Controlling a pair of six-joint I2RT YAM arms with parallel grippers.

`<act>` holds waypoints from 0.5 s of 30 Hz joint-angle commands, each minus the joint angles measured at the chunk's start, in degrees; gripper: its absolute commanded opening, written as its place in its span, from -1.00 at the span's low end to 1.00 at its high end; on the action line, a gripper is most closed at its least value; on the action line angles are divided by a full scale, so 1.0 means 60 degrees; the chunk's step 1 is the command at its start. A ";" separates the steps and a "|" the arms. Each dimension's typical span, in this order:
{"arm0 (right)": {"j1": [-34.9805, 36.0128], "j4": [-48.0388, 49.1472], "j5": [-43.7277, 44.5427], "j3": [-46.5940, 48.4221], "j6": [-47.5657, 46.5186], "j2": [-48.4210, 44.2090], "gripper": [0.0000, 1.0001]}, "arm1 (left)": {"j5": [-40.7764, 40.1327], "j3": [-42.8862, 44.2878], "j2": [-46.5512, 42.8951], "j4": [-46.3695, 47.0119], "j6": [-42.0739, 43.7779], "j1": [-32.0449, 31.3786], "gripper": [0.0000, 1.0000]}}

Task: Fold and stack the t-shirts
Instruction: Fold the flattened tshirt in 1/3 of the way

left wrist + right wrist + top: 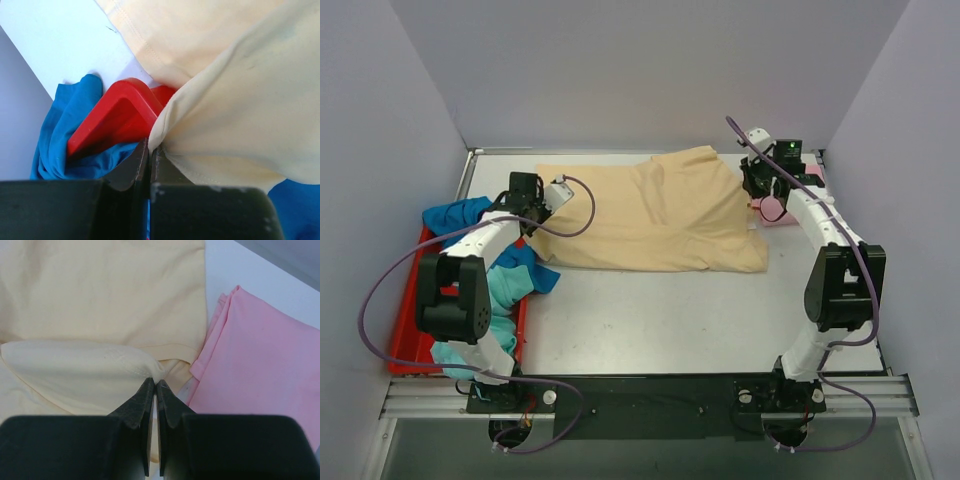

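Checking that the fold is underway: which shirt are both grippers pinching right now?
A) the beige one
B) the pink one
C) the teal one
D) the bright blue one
A: in the wrist views the left gripper and the right gripper are each shut on a fold of the beige t-shirt.

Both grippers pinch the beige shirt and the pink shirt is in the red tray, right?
No, the pink shirt lies on the table beside the right gripper, not in the red tray; the right wrist view shows it. The rest holds.
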 commanded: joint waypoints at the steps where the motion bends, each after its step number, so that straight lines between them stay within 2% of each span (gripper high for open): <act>1: -0.0019 -0.0009 -0.0247 0.0559 -0.0198 0.0061 -1.00 | -0.0372 0.0547 0.0262 0.0351 0.0084 -0.0052 -1.00; 4: 0.0039 -0.0024 -0.0248 0.0676 -0.0080 0.0178 -0.97 | -0.0620 0.0708 0.0409 0.0219 0.0098 -0.0110 -1.00; 5: 0.0069 -0.0053 -0.0146 0.0720 0.0021 0.0222 -0.85 | -0.0679 0.0766 0.0438 0.0175 0.0069 -0.0096 -0.70; 6: 0.0142 -0.0097 -0.0058 0.0865 0.0080 0.0295 -0.39 | -0.0810 0.0810 0.0453 0.0161 0.0040 -0.0081 -0.46; 7: 0.0200 -0.0329 0.0291 0.0968 0.0226 0.0412 -0.07 | -0.0884 0.0840 0.0410 0.0160 -0.0004 -0.0096 -0.05; 8: 0.0302 -0.0462 0.0541 0.1346 0.0372 0.0514 -0.03 | -0.1001 0.0913 0.0409 0.0160 -0.0019 -0.0096 0.19; 9: 0.0361 -0.0855 0.1399 0.1553 0.0881 0.0689 0.05 | -0.1060 0.0957 0.0366 0.0160 -0.0048 -0.0081 0.67; 12: 0.0289 -0.2042 0.3335 0.2710 0.2216 0.0867 0.06 | -0.1090 0.1351 0.0176 0.0087 -0.0165 -0.0096 0.71; 14: 0.0085 -0.2586 0.3908 0.2364 0.3227 0.0430 0.24 | -0.0769 0.1484 -0.0102 -0.0073 -0.0209 -0.0154 0.72; 15: -0.0119 -0.2689 0.3956 0.2085 0.4028 -0.0022 0.25 | -0.0492 0.1470 -0.0379 -0.0088 -0.0209 -0.0212 0.73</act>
